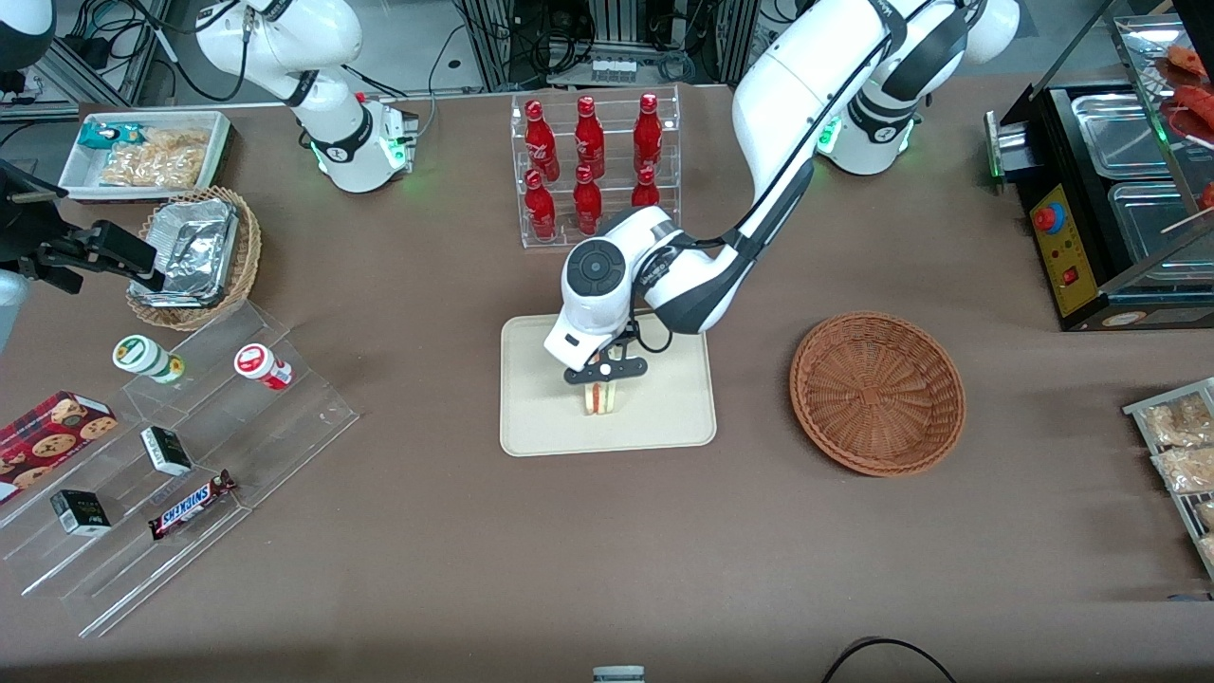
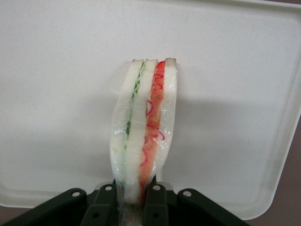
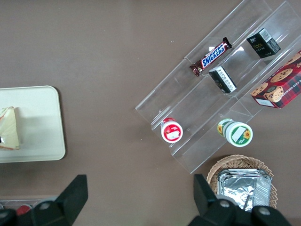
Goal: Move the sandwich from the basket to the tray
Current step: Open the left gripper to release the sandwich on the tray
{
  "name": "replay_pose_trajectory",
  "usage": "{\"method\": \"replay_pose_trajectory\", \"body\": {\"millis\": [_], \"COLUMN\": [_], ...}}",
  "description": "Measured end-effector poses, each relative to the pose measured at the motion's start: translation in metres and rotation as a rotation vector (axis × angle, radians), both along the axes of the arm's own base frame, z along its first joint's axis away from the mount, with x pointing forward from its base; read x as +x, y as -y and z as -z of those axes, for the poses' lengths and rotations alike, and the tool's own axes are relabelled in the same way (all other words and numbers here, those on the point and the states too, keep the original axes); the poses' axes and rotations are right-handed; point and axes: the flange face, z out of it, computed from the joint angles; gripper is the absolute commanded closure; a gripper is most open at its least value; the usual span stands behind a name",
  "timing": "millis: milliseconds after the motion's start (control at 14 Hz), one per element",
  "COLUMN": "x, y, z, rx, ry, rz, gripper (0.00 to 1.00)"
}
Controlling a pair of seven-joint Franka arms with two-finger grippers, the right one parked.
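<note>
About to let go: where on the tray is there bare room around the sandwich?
The tray is bare all round the sandwich, widest toward the parked arm's end and toward the basket. The only crowding is above, where the gripper clamps the sandwich.

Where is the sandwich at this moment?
The sandwich is over the tray, clamped in the gripper, in the front view. The basket beside the tray, toward the working arm's end, holds nothing.

You see a brown counter (image 1: 588,560) filling the scene, with metal racks and tangled cables (image 1: 607,38) along its upper edge.
</note>
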Motion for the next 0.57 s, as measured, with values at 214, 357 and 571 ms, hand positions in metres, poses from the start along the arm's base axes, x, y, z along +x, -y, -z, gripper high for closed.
{"method": "replay_pose_trajectory", "body": {"millis": [214,357,571], "x": [0.002,0.006,0.017], "y": [0.000,0.000,-0.008], "z": [-0.002,-0.007,-0.028], "rx": [0.001,-0.005,0.004], "ry": [0.003,0.011,0.023], "rz": [-0.029,-0.039,-0.062], "gripper": [0.00,0.00,0.00]}}
